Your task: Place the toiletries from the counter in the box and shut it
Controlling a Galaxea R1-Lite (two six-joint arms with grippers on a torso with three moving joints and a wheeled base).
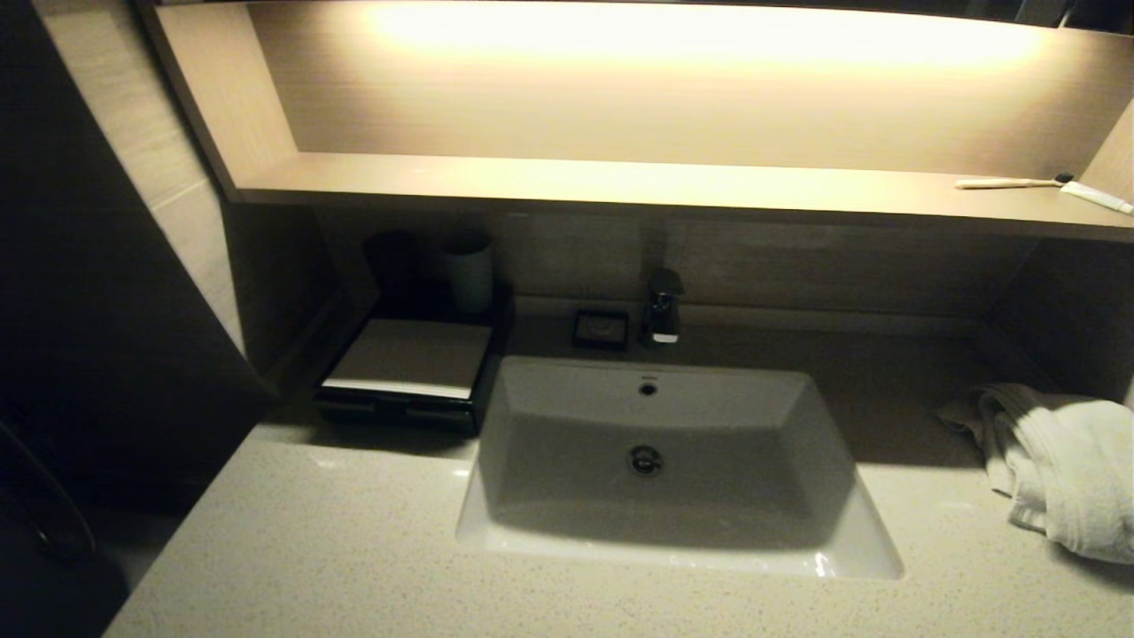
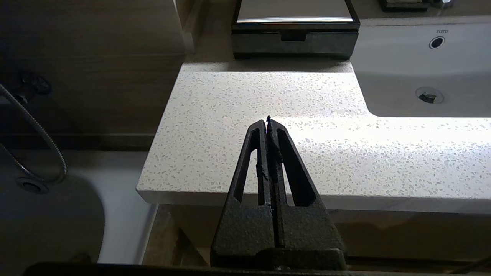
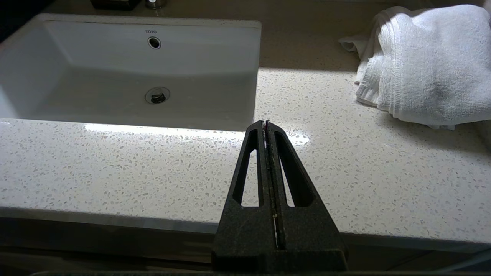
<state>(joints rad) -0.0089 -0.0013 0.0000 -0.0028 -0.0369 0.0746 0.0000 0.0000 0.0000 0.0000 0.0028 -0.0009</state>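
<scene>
Two grippers, left gripper [image 2: 268,120] and right gripper [image 3: 265,122], fingers pressed together on nothing, poised at the near edge of the speckled worktop [image 1: 354,549]. One white basin [image 1: 673,461] beyond, one black box [image 1: 407,372] just left of it at the back, drawer pushed in, long axis running front to back, drawer front facing forward. Elsewhere two cups [image 1: 468,270], one small black dish [image 1: 601,329], one tap [image 1: 663,306], one folded white towel [image 1: 1063,461], and on the lit shelf [image 1: 620,186] one toothbrush [image 1: 1010,182] and one tube [image 1: 1097,197].

A lit strip under the shelf [image 1: 620,190] top glares at twelve o'clock in the head view, washing out detail. The left side falls into black. The shelf shadows the box [image 1: 407,372] and back counter [image 1: 354,549]. Wrist views show sharp, bright-lit speckled stone.
</scene>
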